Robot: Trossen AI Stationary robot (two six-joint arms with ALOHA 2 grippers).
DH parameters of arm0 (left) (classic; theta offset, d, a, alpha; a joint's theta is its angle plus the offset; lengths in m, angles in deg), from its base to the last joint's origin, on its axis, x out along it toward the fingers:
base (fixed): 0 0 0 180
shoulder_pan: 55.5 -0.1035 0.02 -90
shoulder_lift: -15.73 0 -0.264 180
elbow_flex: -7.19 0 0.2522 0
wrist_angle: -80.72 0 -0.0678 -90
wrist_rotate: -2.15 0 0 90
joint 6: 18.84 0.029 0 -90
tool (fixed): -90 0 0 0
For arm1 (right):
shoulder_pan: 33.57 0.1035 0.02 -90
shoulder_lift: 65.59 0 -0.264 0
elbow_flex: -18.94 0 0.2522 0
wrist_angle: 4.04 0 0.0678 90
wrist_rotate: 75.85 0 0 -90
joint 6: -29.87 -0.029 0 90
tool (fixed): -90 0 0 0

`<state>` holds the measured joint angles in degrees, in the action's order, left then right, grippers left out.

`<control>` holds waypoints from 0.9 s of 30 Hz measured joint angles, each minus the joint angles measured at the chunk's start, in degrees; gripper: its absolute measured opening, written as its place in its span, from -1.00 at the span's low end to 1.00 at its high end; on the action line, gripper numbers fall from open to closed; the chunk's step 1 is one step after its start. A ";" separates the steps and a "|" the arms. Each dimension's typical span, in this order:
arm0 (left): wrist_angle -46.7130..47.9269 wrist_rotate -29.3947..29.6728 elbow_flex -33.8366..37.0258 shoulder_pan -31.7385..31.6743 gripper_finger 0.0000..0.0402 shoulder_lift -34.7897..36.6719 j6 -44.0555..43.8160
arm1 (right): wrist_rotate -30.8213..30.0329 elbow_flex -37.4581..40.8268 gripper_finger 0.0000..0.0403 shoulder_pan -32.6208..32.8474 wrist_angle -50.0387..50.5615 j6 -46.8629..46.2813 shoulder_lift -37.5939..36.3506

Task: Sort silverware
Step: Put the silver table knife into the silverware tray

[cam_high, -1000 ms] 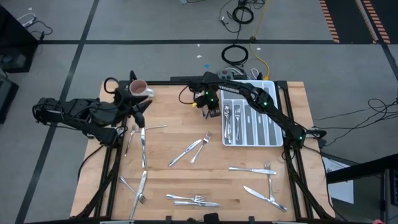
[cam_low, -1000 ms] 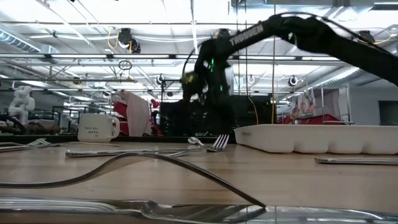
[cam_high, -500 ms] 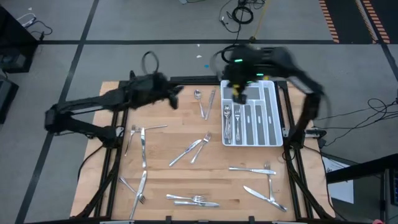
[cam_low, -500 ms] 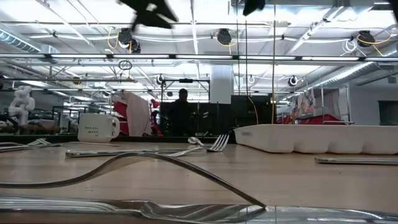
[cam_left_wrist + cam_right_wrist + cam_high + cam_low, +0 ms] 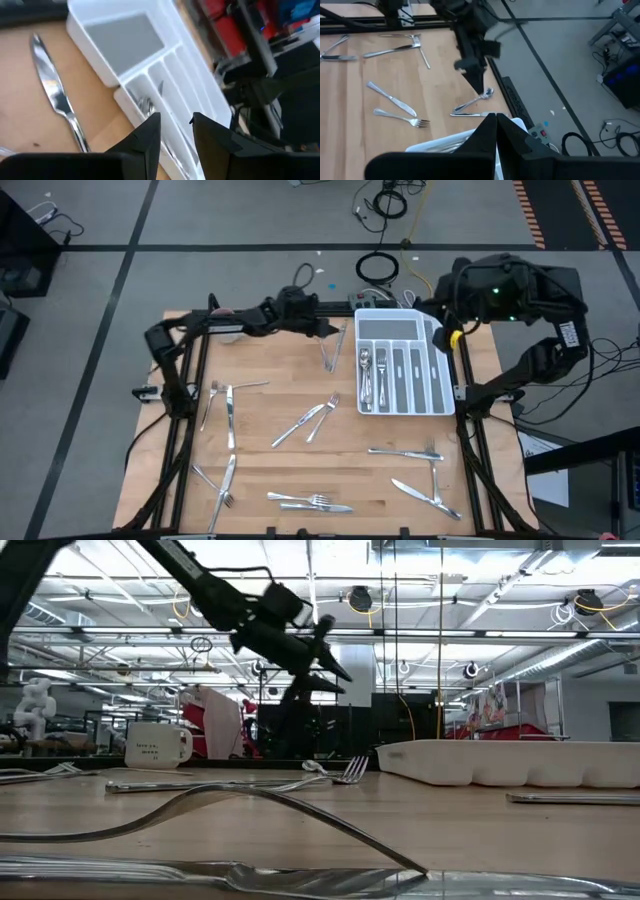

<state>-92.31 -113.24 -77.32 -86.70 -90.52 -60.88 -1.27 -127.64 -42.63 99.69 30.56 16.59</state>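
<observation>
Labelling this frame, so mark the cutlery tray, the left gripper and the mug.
cutlery tray (image 5: 443, 370): high view, right rim.
left gripper (image 5: 328, 330): high view, between fingertips.
mug (image 5: 150, 745): low view, its side.

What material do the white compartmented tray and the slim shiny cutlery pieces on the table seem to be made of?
The white compartmented tray looks like moulded plastic: matte, uniform white, with rounded walls. The slim shiny cutlery pieces look like polished metal, probably stainless steel, as they mirror the lights. The light wooden table shows grain and joined planks, likely sealed wood.
</observation>
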 joint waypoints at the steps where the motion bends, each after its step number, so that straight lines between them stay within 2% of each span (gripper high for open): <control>1: 2.59 -0.09 -2.05 0.08 -0.41 -1.30 -0.07 | -0.01 0.00 -1.00 0.23 0.00 0.01 0.18; 3: 9.95 1.18 -6.98 0.13 -0.41 -3.82 1.49 | 0.03 0.02 -1.00 0.61 0.00 0.25 0.71; 7: 26.67 8.82 -18.12 0.59 -0.41 -8.19 11.08 | 0.24 0.04 -1.00 1.39 0.02 0.48 1.88; 11: 34.69 14.57 -27.63 1.52 -0.41 -11.39 19.77 | 0.51 0.06 -1.00 1.78 0.02 1.18 2.99; 20: 47.48 12.68 -42.25 -0.01 -0.44 -21.43 22.11 | 0.55 0.07 -1.00 1.78 0.04 1.26 3.92; 27: 55.85 11.43 -48.88 -1.73 -0.64 -25.79 33.08 | 0.53 0.07 -1.00 1.76 0.04 0.98 3.90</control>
<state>-36.45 -101.81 -126.21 -88.43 -116.31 -27.79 -0.74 -127.57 -40.88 99.74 31.55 20.49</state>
